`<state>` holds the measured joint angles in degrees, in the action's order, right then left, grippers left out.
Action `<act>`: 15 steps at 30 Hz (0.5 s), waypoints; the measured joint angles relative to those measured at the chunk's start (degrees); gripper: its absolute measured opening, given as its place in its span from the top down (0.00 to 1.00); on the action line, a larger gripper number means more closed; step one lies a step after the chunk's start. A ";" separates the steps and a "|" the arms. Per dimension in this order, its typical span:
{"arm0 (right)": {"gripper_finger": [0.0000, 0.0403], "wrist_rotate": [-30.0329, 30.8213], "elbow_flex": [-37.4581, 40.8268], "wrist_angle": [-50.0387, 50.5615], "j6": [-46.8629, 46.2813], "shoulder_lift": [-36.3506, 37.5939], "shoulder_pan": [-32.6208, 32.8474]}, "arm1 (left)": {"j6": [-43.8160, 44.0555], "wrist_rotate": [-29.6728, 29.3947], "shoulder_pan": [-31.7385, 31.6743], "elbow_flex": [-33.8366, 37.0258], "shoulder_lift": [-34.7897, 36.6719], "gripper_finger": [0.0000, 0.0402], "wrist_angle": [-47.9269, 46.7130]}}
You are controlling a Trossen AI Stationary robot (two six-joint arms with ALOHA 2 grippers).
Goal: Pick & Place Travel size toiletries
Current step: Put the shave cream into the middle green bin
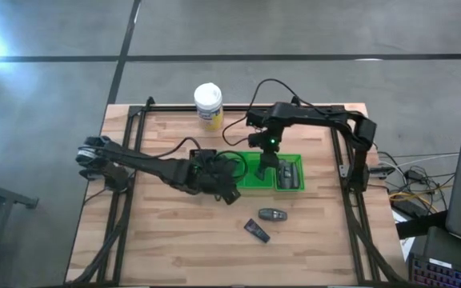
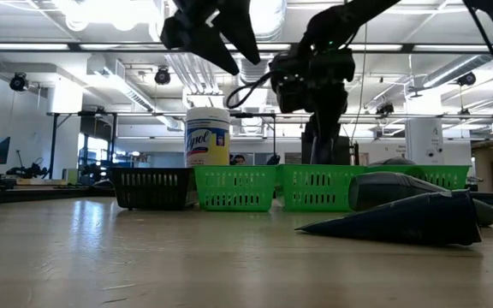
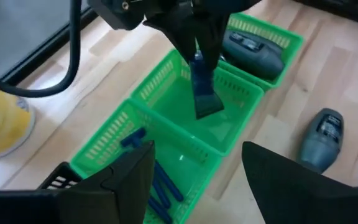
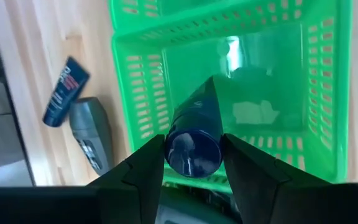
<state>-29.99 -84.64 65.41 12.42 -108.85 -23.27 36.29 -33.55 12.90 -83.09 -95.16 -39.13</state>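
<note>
Your dark blue tube [image 4: 193, 138] hangs over the middle green bin [image 3: 211, 118], long axis close to upright: its round cap faces up toward the wrist and its flat crimped end points down into the bin, clear of the bin floor. You can see the same in the left wrist view, where the tube tilts only slightly off vertical. The right gripper [image 4: 193, 163] has it by the cap end, one finger on each side, jaws closed partway onto the tube's width.

That bin is bare inside. Touching it on one side is a second green bin [image 3: 114, 162] with blue razors [image 3: 157, 180] lying flat in it, their handles running roughly along the bin's length. On the other side, a third green bin [image 3: 272, 38] holds grey oblong tubes [image 3: 253, 50]. A black bin [image 2: 152, 186] ends the row beyond the razor bin.

On the bare wooden table [image 1: 166, 248], near the bins but apart from them, a grey tube [image 1: 272, 214] lies flat, and just beside it a second dark blue tube [image 1: 257, 230] lies flat at a slant.

Your left gripper [image 3: 197, 177] hovers above the razor bin with its fingers spread and nothing between them. A yellow jar with a white lid [image 1: 208, 105] stands upright at the table's far edge, well apart from the bins.
</note>
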 joint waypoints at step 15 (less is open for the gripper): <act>0.47 7.78 -1.33 -3.24 -0.37 1.18 0.37 | 2.03 -3.14 -0.34 0.60 0.31 0.39 -3.76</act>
<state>-22.21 -85.97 62.17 12.05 -107.67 -22.89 38.32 -36.69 12.56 -82.49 -94.85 -42.89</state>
